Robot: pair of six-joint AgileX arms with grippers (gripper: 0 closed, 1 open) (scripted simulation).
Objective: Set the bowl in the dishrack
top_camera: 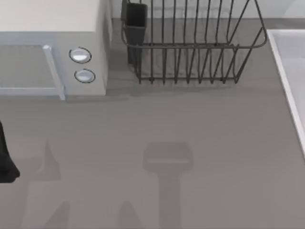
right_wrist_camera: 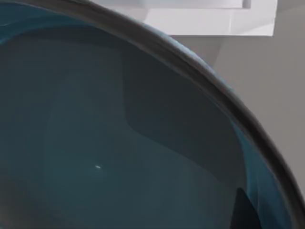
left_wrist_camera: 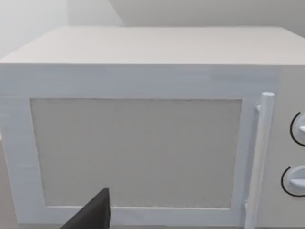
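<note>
From above, we see the dark wire dishrack [top_camera: 190, 45], tines upright, at 12 o'clock on the matte grey table [top_camera: 157, 124]; our left arm [top_camera: 5, 157] sits at 9 o'clock. Our left wrist view faces the smooth white microwave [left_wrist_camera: 143, 119]. Our right wrist view shows the glossy teal bowl [right_wrist_camera: 119, 143] very close, its inside curved. We cannot tell either jaw state.

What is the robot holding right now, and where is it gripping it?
It cannot be told for sure. The right wrist camera looks closely into the teal bowl, with a dark tip by its rim, but no grip is plainly visible.
</note>
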